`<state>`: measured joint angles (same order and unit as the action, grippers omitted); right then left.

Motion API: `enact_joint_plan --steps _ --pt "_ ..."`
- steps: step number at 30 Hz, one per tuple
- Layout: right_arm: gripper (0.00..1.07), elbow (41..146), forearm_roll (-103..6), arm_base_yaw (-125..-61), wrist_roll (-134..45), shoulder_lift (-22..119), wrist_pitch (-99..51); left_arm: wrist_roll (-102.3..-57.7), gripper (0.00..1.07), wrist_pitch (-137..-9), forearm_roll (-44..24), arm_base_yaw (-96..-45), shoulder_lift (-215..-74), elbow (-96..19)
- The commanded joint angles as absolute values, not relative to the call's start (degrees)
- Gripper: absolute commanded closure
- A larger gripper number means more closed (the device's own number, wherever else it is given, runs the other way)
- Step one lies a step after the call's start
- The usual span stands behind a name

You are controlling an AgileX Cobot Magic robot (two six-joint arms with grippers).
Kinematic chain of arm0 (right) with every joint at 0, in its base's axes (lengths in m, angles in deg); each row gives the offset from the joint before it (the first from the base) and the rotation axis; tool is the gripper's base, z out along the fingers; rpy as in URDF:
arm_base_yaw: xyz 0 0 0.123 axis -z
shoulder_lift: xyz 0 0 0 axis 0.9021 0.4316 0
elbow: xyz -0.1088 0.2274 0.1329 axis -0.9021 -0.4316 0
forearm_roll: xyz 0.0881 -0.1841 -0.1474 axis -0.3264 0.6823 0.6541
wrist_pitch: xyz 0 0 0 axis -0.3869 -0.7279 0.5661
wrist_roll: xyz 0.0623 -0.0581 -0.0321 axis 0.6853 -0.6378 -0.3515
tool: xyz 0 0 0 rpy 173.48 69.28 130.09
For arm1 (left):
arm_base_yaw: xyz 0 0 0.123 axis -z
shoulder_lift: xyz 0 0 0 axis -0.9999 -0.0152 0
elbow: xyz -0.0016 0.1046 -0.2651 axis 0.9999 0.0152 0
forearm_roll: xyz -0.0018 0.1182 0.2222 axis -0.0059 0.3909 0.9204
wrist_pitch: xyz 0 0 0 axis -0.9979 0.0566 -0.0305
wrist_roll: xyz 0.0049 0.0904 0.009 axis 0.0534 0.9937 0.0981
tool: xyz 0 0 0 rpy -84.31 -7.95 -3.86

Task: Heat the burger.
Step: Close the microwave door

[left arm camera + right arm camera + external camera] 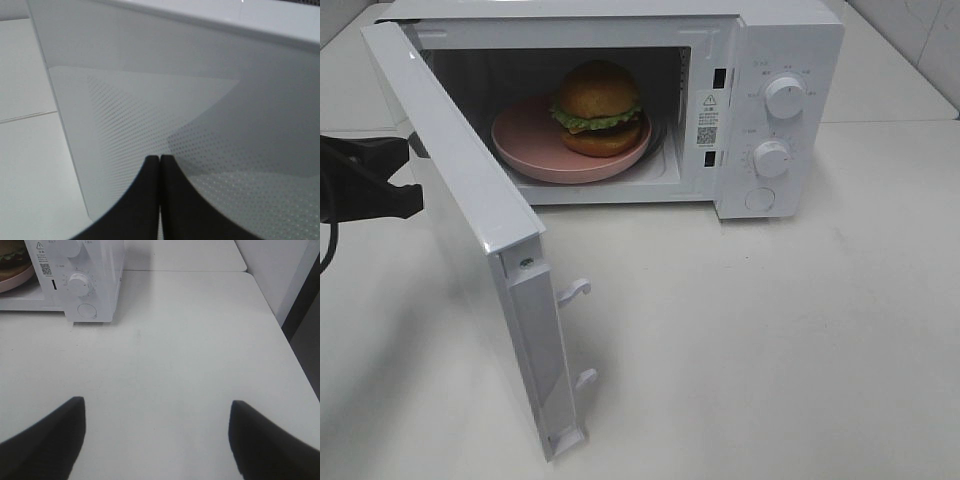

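The counter point(800, 340) carries a microwave point(790, 45) toward its back edge, its open door point(460, 200) screening the clenched left gripper point(159, 159) from the burger point(598, 105) on the pink plate point(520, 145) inside; only the right wrist view shows the right gripper point(157, 402), splayed and empty.

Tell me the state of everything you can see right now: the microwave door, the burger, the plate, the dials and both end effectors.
Door: open wide.
Burger: upright on the plate, inside the microwave.
Plate: in the microwave cavity.
Dials: settings too small to read.
Left end effector: shut, empty, by the door's outer face.
Right end effector: open, empty, over the table.
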<state>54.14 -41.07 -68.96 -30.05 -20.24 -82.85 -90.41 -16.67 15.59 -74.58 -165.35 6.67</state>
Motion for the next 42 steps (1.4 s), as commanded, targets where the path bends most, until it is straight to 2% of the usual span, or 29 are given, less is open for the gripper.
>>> enact_joint_plan --steps 1,6,16,19,24,42 --pt "0.32 54.1 -40.8 -68.7 -29.6 -21.8 -82.4 -90.4 1.07 -15.2 13.5 -71.8 -166.8 4.5" --pt "0.32 54.1 -40.8 -68.7 -29.6 -21.8 -82.4 -90.2 1.07 -15.2 11.9 -69.6 -168.2 3.1" --pt "0.32 54.1 -40.8 -68.7 -29.6 -21.8 -82.4 -86.3 1.07 -15.7 5.7 -62.5 -173.1 -2.3" --pt "0.32 54.1 -40.8 -68.7 -29.6 -21.8 -82.4 -86.1 1.07 -15.9 5.3 -62.0 -173.5 -2.7" --pt "0.32 54.1 -40.8 -68.7 -29.6 -21.8 -82.4 -82.9 1.07 -17.3 0.0 -58.6 -176.4 -7.0" --pt "0.32 54.1 -40.8 -68.7 -29.6 -21.8 -82.4 -83.1 1.07 -22.3 -0.5 -57.7 -183.2 -20.3"
